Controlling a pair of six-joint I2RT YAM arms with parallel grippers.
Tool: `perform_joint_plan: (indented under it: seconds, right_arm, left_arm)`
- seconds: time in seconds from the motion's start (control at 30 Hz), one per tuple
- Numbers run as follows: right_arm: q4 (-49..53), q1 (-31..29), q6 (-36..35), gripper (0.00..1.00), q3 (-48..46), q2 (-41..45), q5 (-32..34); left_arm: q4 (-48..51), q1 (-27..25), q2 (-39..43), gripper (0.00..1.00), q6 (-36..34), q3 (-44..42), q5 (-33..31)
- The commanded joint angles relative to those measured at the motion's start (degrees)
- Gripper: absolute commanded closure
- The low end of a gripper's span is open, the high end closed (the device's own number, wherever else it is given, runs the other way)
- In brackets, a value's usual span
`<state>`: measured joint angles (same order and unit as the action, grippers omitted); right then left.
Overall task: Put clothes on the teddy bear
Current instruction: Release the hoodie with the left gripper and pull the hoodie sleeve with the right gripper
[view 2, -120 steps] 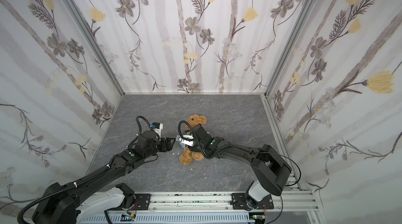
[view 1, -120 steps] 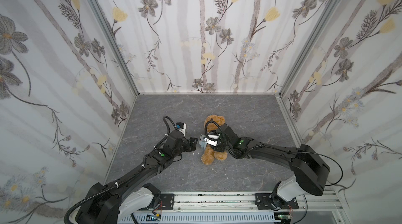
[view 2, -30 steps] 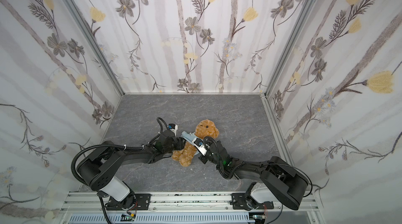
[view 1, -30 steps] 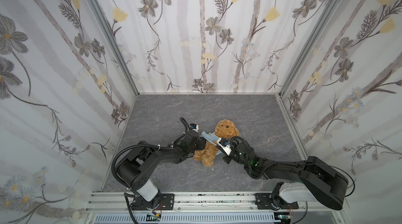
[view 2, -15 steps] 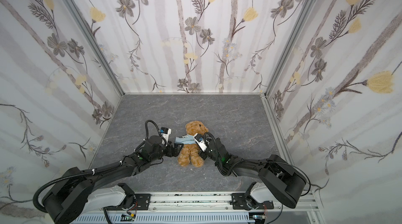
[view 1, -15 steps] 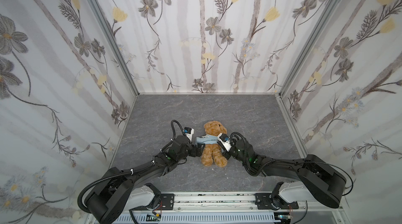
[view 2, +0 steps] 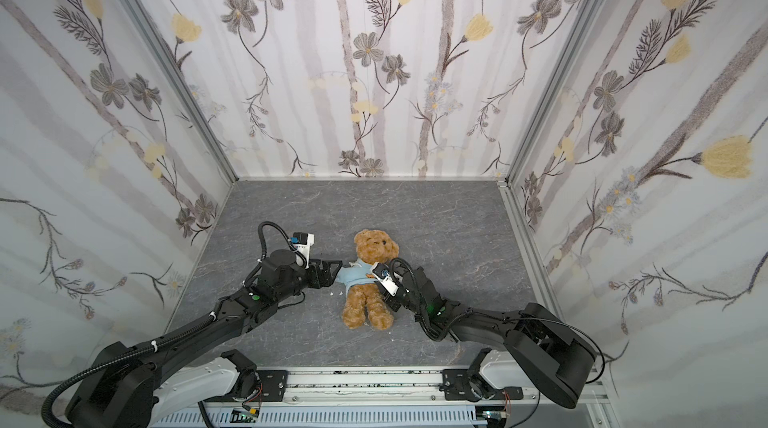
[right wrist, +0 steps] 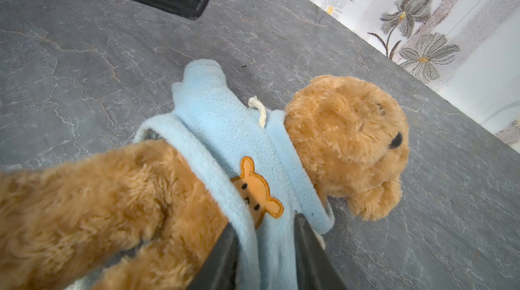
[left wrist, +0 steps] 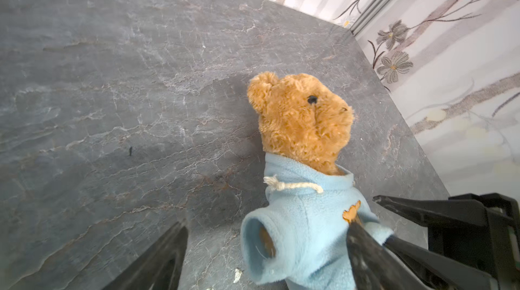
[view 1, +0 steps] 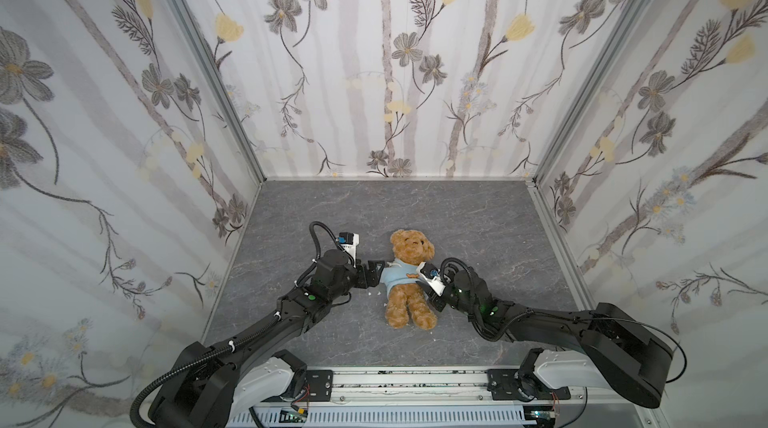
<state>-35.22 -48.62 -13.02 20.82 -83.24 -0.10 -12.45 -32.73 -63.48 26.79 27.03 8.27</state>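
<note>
The teddy bear (view 1: 411, 244) (view 2: 376, 245) lies on its back on the grey floor, head toward the back wall. A light-blue hooded top (view 1: 399, 278) (right wrist: 225, 122) covers its chest, and its legs are bare. My left gripper (view 1: 376, 274) (left wrist: 267, 229) stands wide open around the top's sleeve (left wrist: 261, 243), where brown fur shows inside the cuff. My right gripper (view 1: 430, 299) (right wrist: 264, 225) is at the bear's other side. Its fingers are partly apart, with loose blue fleece under the bear-face emblem (right wrist: 253, 187) lying between them.
Floral walls close the floor in at the back and on both sides. A metal rail (view 1: 407, 380) runs along the front. Small white fluff bits (view 1: 379, 292) lie on the floor beside the bear's right hip.
The bear has gone from tilted between both grippers to lying flat and straight. My left jaws opened wide. My right jaws, pinched shut before, have parted.
</note>
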Motion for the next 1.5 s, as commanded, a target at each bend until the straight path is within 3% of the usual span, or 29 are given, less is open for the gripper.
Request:
perform_joint_plan:
  seconds: [0.0, 0.17, 0.27, 0.37, 0.47, 0.57, 0.63, 0.77, 0.83, 0.9, 1.2, 1.4, 1.47]
  right_arm:
    - [0.9, 0.1, -0.5, 0.6, 0.4, 1.7, -2.7]
    - [2.4, -0.4, 4.8, 0.51, 2.2, 6.3, -8.2]
    - [5.4, -2.8, 11.3, 0.39, 5.4, 7.7, -8.3]
    - [9.7, -7.5, 19.1, 0.35, 9.2, 6.0, -5.4]
    - [15.9, -12.4, 27.4, 0.29, 12.4, 3.7, 3.3]
    - [29.6, -17.3, 35.4, 0.21, 18.4, 0.7, 18.0]
    - [39.0, -19.0, 40.5, 0.19, 24.2, -2.6, 23.6]
    - [50.4, -22.5, 45.3, 0.15, 32.0, -9.2, 31.7]
    - [54.9, -24.3, 45.8, 0.04, 35.8, -13.1, 35.5]
    - [58.4, -25.3, 45.2, 0.01, 39.2, -16.9, 38.1]
    - [62.0, -24.5, 40.0, 0.03, 43.9, -27.0, 47.0]
    - [56.8, -20.5, 38.0, 0.24, 36.7, -23.4, 44.7]
    - [50.5, -19.0, 35.2, 0.36, 32.1, -19.3, 41.0]
  left_arm:
    - [1.0, 0.0, -2.5, 0.13, 4.4, 1.1, 1.0]
    - [1.0, 0.3, -1.0, 0.12, 5.2, 0.9, -0.2]
    - [1.1, 2.2, 1.8, 0.12, 7.1, 0.1, -1.0]
    - [2.5, 4.0, 1.1, 0.15, 9.2, 0.6, -0.1]
    - [5.5, 4.3, -0.6, 0.18, 9.3, 2.5, -1.2]
    - [6.3, 4.6, -0.2, 0.18, 8.7, 3.1, -3.1]
    - [6.7, 5.1, 0.6, 0.17, 8.6, 3.3, -4.6]
    - [7.7, 6.9, 2.3, 0.17, 8.7, 3.0, -6.1]
    - [8.0, 7.9, 3.1, 0.16, 8.5, 2.8, -5.8]
    - [8.2, 8.4, 4.1, 0.16, 8.0, 2.6, -6.0]
    - [9.0, 11.7, 7.4, 0.16, 7.9, 0.8, -5.7]
    - [9.6, 11.8, 7.8, 0.16, 7.3, 1.3, -5.0]
    - [9.7, 11.9, 8.1, 0.16, 6.4, 1.5, -4.2]
